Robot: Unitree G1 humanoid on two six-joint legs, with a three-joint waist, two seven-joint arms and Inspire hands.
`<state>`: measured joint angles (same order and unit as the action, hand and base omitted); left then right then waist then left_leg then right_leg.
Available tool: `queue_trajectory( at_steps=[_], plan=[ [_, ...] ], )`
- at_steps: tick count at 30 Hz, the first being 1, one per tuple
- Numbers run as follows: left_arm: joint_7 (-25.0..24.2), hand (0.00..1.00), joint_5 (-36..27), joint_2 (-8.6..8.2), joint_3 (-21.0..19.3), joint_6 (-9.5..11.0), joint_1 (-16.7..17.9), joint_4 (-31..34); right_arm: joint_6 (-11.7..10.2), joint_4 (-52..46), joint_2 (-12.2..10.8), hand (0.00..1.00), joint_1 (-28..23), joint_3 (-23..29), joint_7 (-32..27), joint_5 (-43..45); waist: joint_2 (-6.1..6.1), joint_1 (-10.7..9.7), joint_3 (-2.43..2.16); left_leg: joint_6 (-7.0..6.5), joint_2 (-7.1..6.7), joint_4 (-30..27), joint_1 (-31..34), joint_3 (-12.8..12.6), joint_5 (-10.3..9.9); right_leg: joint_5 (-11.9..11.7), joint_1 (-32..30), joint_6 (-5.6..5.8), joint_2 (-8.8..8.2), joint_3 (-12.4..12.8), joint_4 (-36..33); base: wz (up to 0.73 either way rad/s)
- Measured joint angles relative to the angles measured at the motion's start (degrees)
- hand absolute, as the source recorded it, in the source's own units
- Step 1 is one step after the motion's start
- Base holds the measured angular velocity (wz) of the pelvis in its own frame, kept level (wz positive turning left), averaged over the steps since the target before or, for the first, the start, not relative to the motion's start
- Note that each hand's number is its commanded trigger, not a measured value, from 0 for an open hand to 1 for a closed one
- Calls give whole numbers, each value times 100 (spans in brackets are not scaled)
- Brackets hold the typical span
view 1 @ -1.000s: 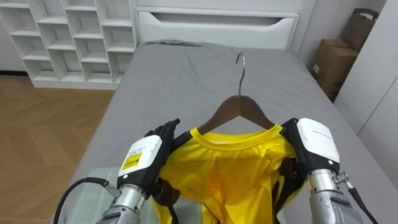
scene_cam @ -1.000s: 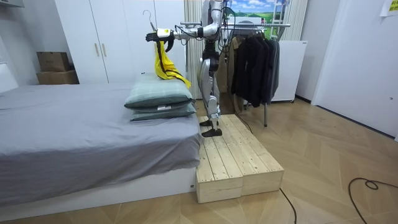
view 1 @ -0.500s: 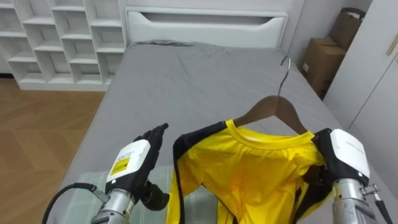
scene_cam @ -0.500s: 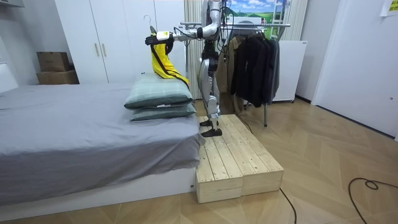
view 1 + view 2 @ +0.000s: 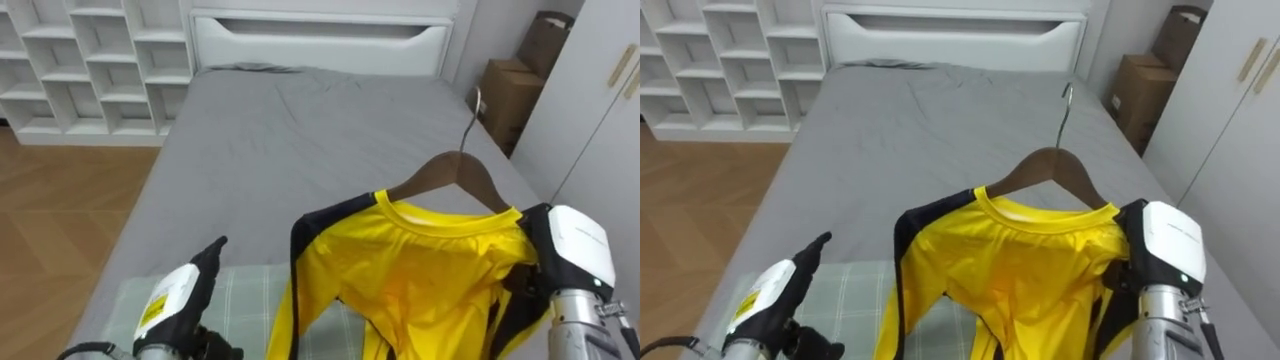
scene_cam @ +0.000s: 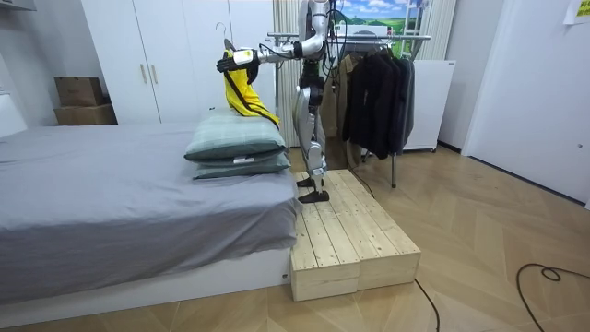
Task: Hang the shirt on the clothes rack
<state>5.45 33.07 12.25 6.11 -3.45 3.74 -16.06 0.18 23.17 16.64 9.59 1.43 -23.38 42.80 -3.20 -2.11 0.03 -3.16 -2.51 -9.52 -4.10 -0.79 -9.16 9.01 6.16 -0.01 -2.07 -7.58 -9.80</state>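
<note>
Grey bed (image 5: 330,130); right hand (image 5: 575,255) grips yellow shirt (image 5: 420,285); left hand (image 5: 178,300) straight-fingered.

Bright yellow shirt (image 5: 420,270) at lower centre, with black trim down its shoulder and side. Dark brown wooden hanger (image 5: 450,172) above it, silvery hook. Plain grey bed (image 5: 300,130) behind, white headboard (image 5: 320,40) at the top. Pale green checked pillow (image 5: 250,300) at bottom left. White shelf unit (image 5: 90,60) upper left, brown boxes (image 5: 510,85) upper right, warm brown herringbone floor (image 5: 60,220) on the left. Left hand (image 5: 175,305) is black with a white back and yellow label; right hand (image 5: 575,250) has a white shell.
</note>
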Motion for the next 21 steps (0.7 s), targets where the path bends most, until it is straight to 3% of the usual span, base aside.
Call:
queue_trajectory(
  at_steps=[5, 8, 15, 21],
  plan=[
    [68, 0, -265, -19, -242, 22, 133, -937, -87, -512, 14, 100, -241, 59, -29, 52, 7, 78, 5, 4, 54, 48, -112, -52, -2, 0, 67, 0, 19, 48, 9, -7],
    [146, 0, -637, -18, -328, 181, 241, -1320, -207, -766, 17, 100, -305, 57, -31, 228, 5, 91, 8, 7, 67, 123, -149, -71, -4, 0, 65, 0, 34, 84, 2, -5],
    [168, 0, -1235, -23, -456, 286, 405, -2545, -344, -1205, 201, 100, -431, 56, -99, 255, -7, 123, 10, 12, 73, 139, -154, -99, -9, 0, 59, 0, 45, 104, 9, -1],
    [234, 0, -1734, -26, -576, 585, 486, -3015, -384, -1307, 199, 100, -536, 69, -100, 206, -18, 121, 2, 12, 73, 183, -160, -149, -8, 0, 32, 0, 52, 117, 2, -3]
  ],
)
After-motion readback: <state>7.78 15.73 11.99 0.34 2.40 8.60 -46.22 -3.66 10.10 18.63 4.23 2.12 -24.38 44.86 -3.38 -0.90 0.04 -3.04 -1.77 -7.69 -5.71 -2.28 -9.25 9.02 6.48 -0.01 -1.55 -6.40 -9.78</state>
